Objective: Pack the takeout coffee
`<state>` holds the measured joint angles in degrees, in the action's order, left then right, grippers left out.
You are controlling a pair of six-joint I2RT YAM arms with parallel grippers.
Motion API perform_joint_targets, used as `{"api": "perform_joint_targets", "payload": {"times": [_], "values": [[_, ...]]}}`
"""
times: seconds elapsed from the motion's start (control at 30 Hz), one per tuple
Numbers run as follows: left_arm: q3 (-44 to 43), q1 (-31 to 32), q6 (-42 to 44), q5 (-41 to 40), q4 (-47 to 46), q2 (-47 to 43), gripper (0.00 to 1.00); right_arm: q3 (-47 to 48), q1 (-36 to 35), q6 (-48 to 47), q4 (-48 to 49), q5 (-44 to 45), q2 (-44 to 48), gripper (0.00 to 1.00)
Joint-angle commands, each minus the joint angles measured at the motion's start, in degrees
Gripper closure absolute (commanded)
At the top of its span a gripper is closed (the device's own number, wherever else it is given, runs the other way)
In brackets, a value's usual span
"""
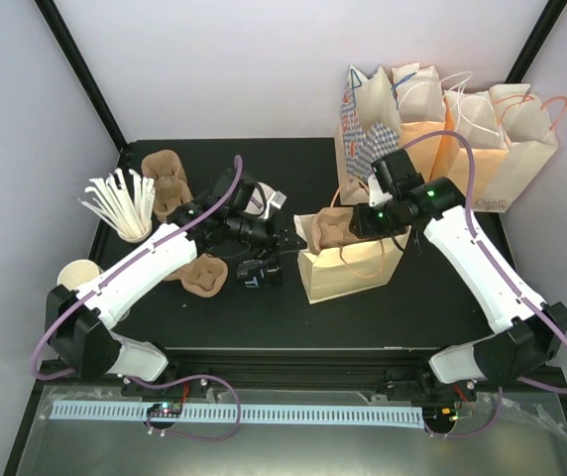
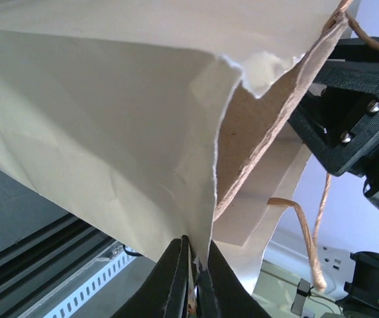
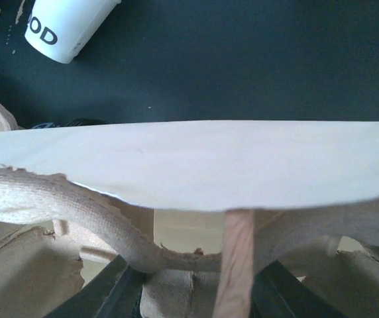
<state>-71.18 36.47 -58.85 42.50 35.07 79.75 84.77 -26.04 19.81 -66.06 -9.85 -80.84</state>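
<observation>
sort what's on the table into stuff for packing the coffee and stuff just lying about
In the job: white lettered cup; open paper bag, pinched by left tool; pulp carrier, held by right tool.
Lying about: black cup; stirrers; spare carriers; cream cup; bags at the back.

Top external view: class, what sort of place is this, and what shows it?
Probably a robot lab bench staged as a takeout packing station: two arms mounted on a black table, handled paper bags, pulp cup carriers.
</observation>
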Motion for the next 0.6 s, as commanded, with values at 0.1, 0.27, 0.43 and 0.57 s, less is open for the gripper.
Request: {"api": "perform_joint_targets", "payload": {"times": [0.1,0.27,0.43,0.57], "values": [[-3.2,0.0,-2.3,5.0,-5.9,1.9,0.79,-0.6,-3.7,-3.9,0.5,10.8,0.4,0.62],[-11.8,-2.1,8.4,-1.1,2.8,3.1,0.52,-1.6,-4.5,-5.3,2.6,10.7,1.6,0.62],[-23.3,-3.4,24.3,-7.2,11.6,5.8,0.38,-2.8,-4.5,-8.9,3.7,8.3,4.0,0.62],[-28.9,-3.0,35.9,-3.2,10.3,9.2,0.33,-3.1,-4.5,-11.2,3.1,4.5,4.8,0.62]]}}
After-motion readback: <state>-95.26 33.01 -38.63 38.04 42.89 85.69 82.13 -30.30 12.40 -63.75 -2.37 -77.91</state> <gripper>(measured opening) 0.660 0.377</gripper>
